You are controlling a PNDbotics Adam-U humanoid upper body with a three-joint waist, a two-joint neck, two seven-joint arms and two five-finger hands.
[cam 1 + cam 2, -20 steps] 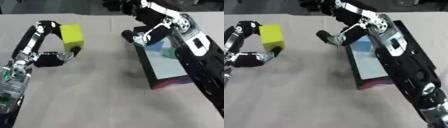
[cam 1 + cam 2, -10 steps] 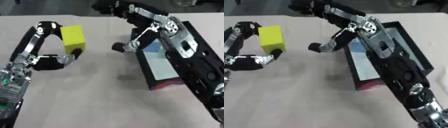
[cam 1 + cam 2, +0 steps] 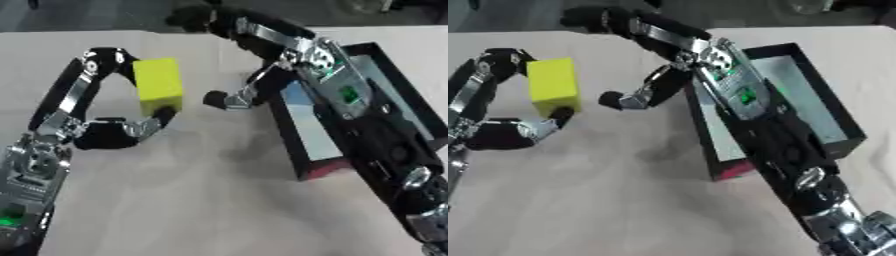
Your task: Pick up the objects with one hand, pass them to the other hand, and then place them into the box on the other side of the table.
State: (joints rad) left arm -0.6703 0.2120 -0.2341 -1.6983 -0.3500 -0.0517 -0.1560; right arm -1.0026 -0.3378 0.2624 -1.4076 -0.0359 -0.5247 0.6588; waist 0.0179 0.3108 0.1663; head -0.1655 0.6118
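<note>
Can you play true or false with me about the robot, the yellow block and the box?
1. The left hand holds the yellow block. True: its fingers curl round the block from above and below.
2. The yellow block lies inside the box. False: it is out over the table, left of the black box.
3. The right hand reaches toward the block. True: its fingertips point at the block from the right, with a gap between them.
4. The right hand is gripping the block. False: it is apart from the block and holds nothing.
5. The box is on the robot's left side. False: it is on the right, partly under the right arm.
</note>
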